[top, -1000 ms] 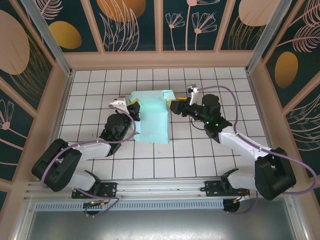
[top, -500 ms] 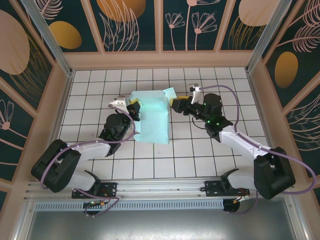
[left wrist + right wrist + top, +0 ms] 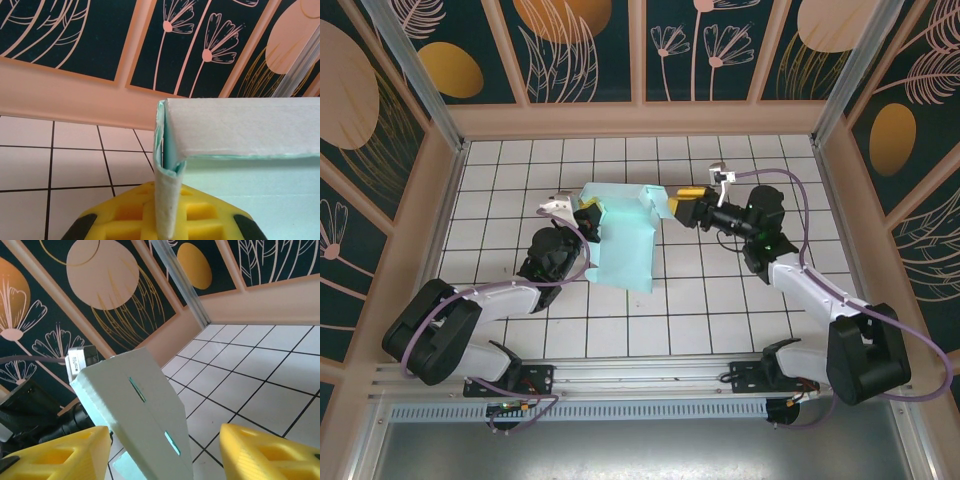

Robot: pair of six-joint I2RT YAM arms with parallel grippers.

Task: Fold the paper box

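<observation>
The paper box (image 3: 622, 238), a pale mint sheet partly folded up, is held up off the tiled floor mid-table. My left gripper (image 3: 587, 219) is at its left side, shut on a doubled-over wall fold. The left wrist view shows that fold of the paper box (image 3: 168, 200) pinched upright between the yellow fingers (image 3: 215, 220), with a white flap running off to the right. My right gripper (image 3: 679, 205) stands open at the sheet's upper right corner. In the right wrist view a slotted flap of the paper box (image 3: 145, 405) rises between the spread yellow fingers (image 3: 270, 452), apart from the right one.
A white tiled floor (image 3: 720, 300) is ringed by low peach walls (image 3: 640, 118) and patterned panels. Free tiles lie in front of the sheet and to its right. An aluminium rail (image 3: 650, 375) carries both arm bases at the near edge.
My right gripper has drawn back to the right and slightly away, and its jaws have spread wider. The sheet's right flap has swung outward. The left gripper holds its place.
</observation>
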